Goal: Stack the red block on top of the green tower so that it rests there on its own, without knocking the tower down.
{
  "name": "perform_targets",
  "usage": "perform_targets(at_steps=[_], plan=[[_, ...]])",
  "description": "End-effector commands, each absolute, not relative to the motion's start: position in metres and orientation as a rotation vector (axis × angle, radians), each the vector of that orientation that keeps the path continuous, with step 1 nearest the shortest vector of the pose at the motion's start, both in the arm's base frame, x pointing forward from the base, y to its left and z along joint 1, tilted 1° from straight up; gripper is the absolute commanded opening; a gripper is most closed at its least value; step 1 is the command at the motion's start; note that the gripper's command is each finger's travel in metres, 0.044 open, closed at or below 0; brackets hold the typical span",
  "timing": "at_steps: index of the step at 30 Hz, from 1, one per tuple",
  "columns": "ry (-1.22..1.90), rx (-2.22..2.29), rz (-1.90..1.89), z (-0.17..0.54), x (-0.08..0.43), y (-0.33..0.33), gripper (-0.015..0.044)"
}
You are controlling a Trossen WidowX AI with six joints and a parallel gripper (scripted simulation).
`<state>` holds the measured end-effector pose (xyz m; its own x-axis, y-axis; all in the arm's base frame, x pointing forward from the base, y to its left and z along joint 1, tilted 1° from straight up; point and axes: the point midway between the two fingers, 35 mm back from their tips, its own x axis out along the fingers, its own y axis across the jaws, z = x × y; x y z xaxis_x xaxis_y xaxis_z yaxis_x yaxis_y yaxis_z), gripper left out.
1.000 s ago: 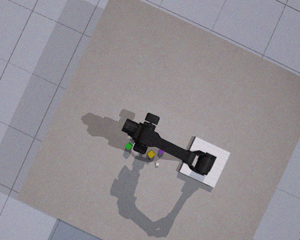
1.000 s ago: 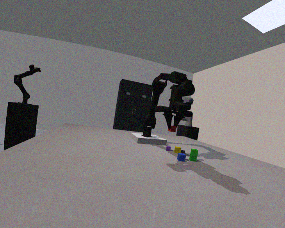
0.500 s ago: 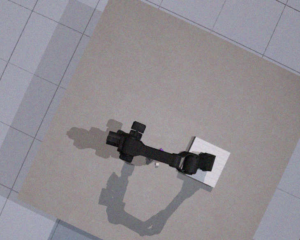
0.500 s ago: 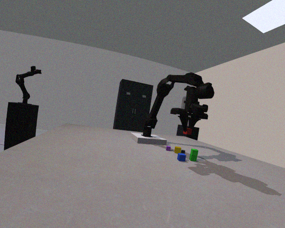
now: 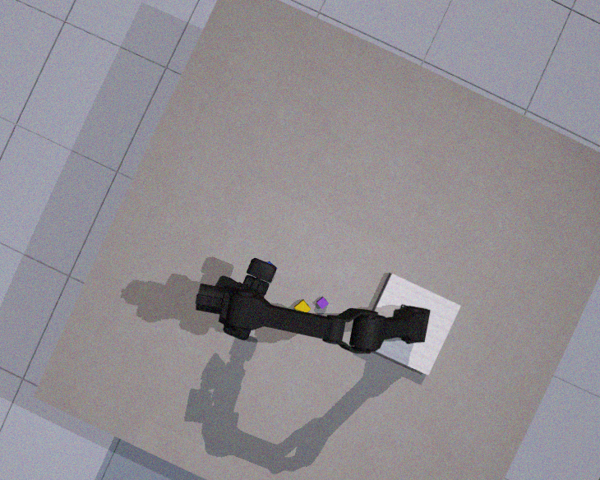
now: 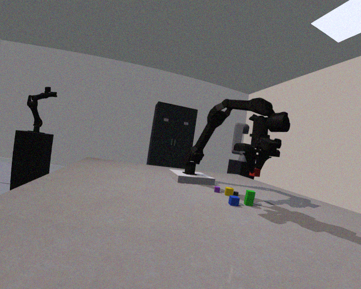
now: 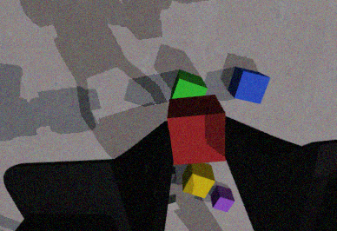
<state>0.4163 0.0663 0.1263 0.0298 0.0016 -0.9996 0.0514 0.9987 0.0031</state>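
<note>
A: Starting nearest the wrist camera: gripper (image 7: 196,151), jaws pinching the red block (image 7: 195,129), dark fingers on both sides of it, centre of frame.

B: Below it?

A: Yellow cube (image 7: 198,180) and purple cube (image 7: 222,198), lower centre, lying on the table (image 7: 282,29). They sit near each other, not touching.

B: Green tower?

A: Green tower (image 7: 188,86) shows just above the red block's top edge in the wrist view, partly hidden by it. Blue cube (image 7: 249,85) is to its right, apart from it.

B: Exterior view?

A: Blue cube (image 6: 234,200) nearest, green tower (image 6: 249,197) just beside it on the right, standing upright. Yellow cube (image 6: 229,190) and purple cube (image 6: 217,189) are behind them. Red block (image 6: 255,172) is held up in the air in the gripper (image 6: 254,169), above the tower and well off the table (image 6: 112,217).

B: Farther back?

A: White base plate (image 6: 195,178) under the arm, dark cabinet (image 6: 172,138) at the wall, second arm on a black pedestal (image 6: 30,157) at the left of frame.

B: Top view?

A: Arm covers the tower and red block; only yellow cube (image 5: 302,306) and purple cube (image 5: 322,302) are clear.
</note>
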Motion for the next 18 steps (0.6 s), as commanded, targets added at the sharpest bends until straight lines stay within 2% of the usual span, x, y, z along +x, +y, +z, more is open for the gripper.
perform_targets(at_steps=[1,18], plan=[[1.555,0.049,-0.042,0.11,0.415,0.067,0.0],[1.555,0.049,-0.042,0.069,0.414,0.068,0.0]])
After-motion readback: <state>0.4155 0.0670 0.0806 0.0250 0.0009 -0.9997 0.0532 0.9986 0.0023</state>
